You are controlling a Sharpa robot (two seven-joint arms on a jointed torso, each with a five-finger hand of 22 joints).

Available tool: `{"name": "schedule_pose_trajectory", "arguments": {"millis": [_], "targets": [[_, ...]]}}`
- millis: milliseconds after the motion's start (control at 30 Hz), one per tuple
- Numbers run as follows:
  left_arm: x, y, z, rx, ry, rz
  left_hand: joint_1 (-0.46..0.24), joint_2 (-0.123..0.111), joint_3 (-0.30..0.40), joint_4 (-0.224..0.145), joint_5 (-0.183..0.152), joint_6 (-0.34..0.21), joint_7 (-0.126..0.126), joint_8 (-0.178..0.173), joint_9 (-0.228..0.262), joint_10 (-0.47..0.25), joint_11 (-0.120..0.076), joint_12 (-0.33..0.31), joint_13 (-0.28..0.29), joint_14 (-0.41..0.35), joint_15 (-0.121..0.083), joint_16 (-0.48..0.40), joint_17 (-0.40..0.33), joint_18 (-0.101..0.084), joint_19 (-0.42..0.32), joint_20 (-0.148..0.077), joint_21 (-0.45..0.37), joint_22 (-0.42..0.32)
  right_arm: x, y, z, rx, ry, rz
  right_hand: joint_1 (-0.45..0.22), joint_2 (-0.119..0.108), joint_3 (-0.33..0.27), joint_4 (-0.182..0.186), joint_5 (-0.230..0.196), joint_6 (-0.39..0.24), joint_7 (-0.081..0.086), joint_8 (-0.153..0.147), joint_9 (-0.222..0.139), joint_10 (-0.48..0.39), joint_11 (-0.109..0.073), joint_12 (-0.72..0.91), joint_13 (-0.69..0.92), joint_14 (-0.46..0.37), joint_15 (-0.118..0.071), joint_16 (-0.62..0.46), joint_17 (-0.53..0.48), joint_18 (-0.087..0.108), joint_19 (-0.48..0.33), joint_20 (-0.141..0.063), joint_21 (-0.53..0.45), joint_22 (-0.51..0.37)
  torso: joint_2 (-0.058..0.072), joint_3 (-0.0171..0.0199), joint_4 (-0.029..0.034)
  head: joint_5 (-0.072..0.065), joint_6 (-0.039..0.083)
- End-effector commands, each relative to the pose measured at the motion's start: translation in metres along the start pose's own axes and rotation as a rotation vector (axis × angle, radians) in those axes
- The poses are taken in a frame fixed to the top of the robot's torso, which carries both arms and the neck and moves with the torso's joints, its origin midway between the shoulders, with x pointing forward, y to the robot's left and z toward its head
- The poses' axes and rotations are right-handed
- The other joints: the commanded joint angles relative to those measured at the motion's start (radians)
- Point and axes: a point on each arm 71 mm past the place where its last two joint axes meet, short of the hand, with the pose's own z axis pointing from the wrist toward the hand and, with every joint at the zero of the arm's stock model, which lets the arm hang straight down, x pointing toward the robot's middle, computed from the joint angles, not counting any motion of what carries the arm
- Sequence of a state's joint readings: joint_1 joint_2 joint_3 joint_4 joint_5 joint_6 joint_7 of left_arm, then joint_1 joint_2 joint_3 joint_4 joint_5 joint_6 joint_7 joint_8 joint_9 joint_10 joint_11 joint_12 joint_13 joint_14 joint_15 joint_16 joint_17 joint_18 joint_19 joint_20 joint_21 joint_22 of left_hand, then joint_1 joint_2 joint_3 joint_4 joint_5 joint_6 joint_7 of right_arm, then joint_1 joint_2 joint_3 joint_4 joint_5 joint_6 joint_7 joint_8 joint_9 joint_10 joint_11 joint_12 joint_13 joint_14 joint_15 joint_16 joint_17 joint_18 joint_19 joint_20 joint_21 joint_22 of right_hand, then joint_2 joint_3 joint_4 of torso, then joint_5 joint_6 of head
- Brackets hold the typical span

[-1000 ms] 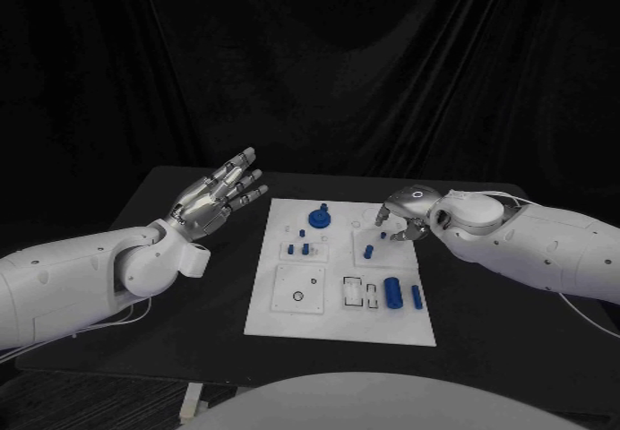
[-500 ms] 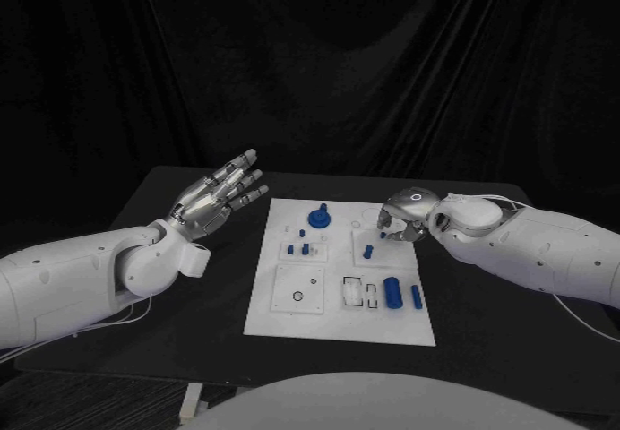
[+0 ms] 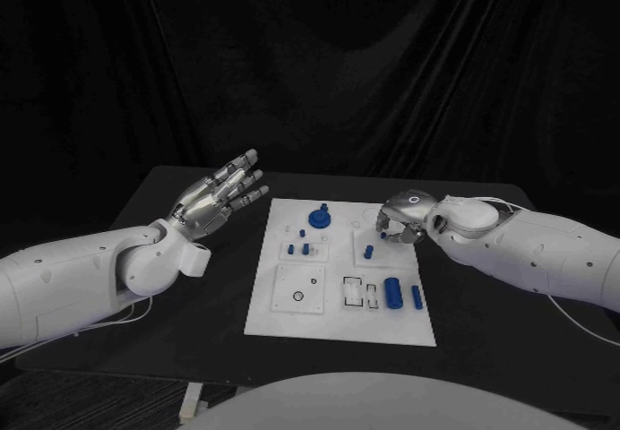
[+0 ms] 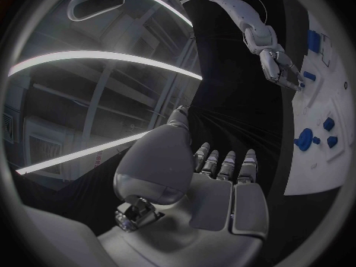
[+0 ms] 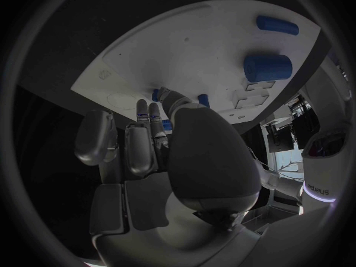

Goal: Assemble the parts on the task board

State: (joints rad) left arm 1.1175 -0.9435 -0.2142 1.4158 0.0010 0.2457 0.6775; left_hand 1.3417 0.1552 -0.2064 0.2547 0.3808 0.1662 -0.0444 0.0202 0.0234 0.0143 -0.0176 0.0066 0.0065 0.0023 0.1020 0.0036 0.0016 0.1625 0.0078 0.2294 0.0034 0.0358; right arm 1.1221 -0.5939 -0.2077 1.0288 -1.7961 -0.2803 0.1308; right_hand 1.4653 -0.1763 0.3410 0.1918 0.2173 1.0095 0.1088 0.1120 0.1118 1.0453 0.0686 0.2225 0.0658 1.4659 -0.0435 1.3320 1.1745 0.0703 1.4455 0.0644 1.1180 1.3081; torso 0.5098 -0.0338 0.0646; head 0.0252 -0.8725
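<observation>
Our right hand (image 3: 398,224) curls over the task board (image 3: 339,318), its fingers closing in around a small blue peg (image 3: 383,236) for seating; our left hand (image 3: 219,195) waits open, clear of the work.

One white task board (image 3: 339,313), roughly seven small blue parts (image 3: 392,293) on it, two hands.

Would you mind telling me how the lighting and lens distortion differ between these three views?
Head view: dim, black backdrop, the white task board stands out, edges straight. Left wrist view: fisheye, bright ceiling light strips curve in arcs above the left hand. Right wrist view: fisheye, the board's edge bends, the right hand lies mostly in shadow while the blue parts are well lit.
</observation>
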Motion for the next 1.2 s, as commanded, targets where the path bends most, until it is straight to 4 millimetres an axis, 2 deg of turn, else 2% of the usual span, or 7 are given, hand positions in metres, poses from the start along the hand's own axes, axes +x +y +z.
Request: {"name": "schedule_pose_trajectory", "arguments": {"millis": [33, 100, 433, 767, 1000, 1200], "targets": [[0.001, -0.002, 0.000, 0.045, 0.010, -0.019, 0.011, 0.002, 0.000, -0.005, 0.008, 0.005, 0.007, 0.006, 0.002, 0.003, 0.009, 0.005, 0.001, -0.002, 0.009, -0.004, -0.002, 0.018, 0.000, 0.009, 0.005, 0.003, 0.002, 0.001, 0.001, -0.009, -0.002, 0.009, -0.003, -0.001, 0.011, 0.000, 0.012, 0.002, 0.009, -0.004, 0.000, 0.013, 0.001, -0.008, -0.001, 0.024, 0.007, -0.005, -0.001, 0.013, 0.004, 0.004, 0.005, 0.152, 0.000, -0.0003, -0.0003, 0.002, 0.000], [0.001, -0.002, 0.000, 0.042, 0.010, -0.020, 0.013, 0.004, 0.000, -0.006, 0.010, 0.006, 0.009, 0.006, 0.002, 0.003, 0.010, 0.006, 0.001, -0.002, 0.010, -0.004, -0.002, 0.018, 0.000, 0.010, 0.005, 0.004, 0.004, 0.002, 0.001, -0.009, 0.001, 0.014, -0.002, 0.001, 0.018, -0.002, 0.017, 0.009, 0.010, -0.002, 0.000, 0.018, 0.002, -0.012, -0.001, 0.023, 0.008, -0.005, -0.002, 0.013, 0.004, 0.005, 0.004, 0.152, 0.000, -0.0002, 0.0001, 0.000, 0.000], [0.001, 0.000, 0.000, 0.033, 0.014, -0.024, 0.027, 0.013, 0.000, -0.019, 0.031, 0.010, 0.016, 0.007, 0.003, 0.005, 0.016, 0.009, 0.002, 0.000, 0.015, 0.000, 0.000, 0.018, 0.004, 0.020, 0.007, 0.012, 0.010, 0.003, 0.004, -0.007, 0.028, 0.024, -0.001, 0.002, 0.034, -0.009, 0.024, 0.027, 0.012, 0.005, 0.004, 0.032, 0.002, -0.022, 0.000, 0.023, 0.012, -0.005, -0.001, 0.013, 0.004, 0.008, 0.006, 0.152, 0.000, -0.0005, -0.0004, 0.004, 0.000], [0.000, 0.003, -0.001, 0.021, 0.016, -0.029, 0.043, 0.023, 0.000, -0.038, 0.063, 0.013, 0.021, 0.007, 0.003, 0.009, 0.026, 0.014, 0.004, 0.003, 0.024, 0.007, 0.003, 0.018, 0.010, 0.031, 0.010, 0.020, 0.016, 0.004, 0.004, -0.007, 0.036, 0.029, 0.033, 0.019, 0.089, -0.059, 0.053, 0.080, 0.011, 0.029, 0.023, 0.101, -0.004, -0.042, 0.000, 0.019, 0.024, -0.004, -0.002, 0.012, 0.001, 0.018, 0.008, 0.153, -0.001, -0.0007, 0.0006, 0.008, 0.000], [0.000, 0.004, -0.001, 0.015, 0.013, -0.029, 0.055, 0.028, 0.002, -0.055, 0.088, 0.015, 0.024, 0.008, 0.003, 0.011, 0.030, 0.017, 0.005, 0.005, 0.027, 0.011, 0.004, 0.018, 0.013, 0.035, 0.011, 0.023, 0.016, 0.003, 0.003, -0.005, 0.020, 0.027, 0.036, 0.030, 0.103, -0.084, 0.009, 0.097, 0.014, 0.035, 0.033, 0.134, -0.004, -0.059, -0.001, 0.018, 0.026, -0.002, 0.000, 0.013, -0.001, 0.021, 0.008, 0.153, -0.001, -0.0006, 0.0003, 0.009, 0.000], [0.000, 0.005, -0.001, 0.009, 0.015, -0.029, 0.062, 0.032, 0.003, -0.069, 0.108, 0.020, 0.037, 0.009, 0.004, 0.011, 0.024, 0.019, 0.005, 0.006, 0.027, 0.012, 0.005, 0.018, 0.015, 0.035, 0.012, 0.024, 0.015, 0.003, 0.003, -0.005, 0.004, 0.038, 0.031, 0.034, 0.103, -0.093, -0.026, 0.103, 0.015, 0.036, 0.039, 0.150, -0.005, -0.070, 0.000, 0.018, 0.027, -0.001, 0.002, 0.014, -0.002, 0.022, 0.007, 0.152, -0.001, -0.0008, -0.0003, 0.009, 0.000]]}}
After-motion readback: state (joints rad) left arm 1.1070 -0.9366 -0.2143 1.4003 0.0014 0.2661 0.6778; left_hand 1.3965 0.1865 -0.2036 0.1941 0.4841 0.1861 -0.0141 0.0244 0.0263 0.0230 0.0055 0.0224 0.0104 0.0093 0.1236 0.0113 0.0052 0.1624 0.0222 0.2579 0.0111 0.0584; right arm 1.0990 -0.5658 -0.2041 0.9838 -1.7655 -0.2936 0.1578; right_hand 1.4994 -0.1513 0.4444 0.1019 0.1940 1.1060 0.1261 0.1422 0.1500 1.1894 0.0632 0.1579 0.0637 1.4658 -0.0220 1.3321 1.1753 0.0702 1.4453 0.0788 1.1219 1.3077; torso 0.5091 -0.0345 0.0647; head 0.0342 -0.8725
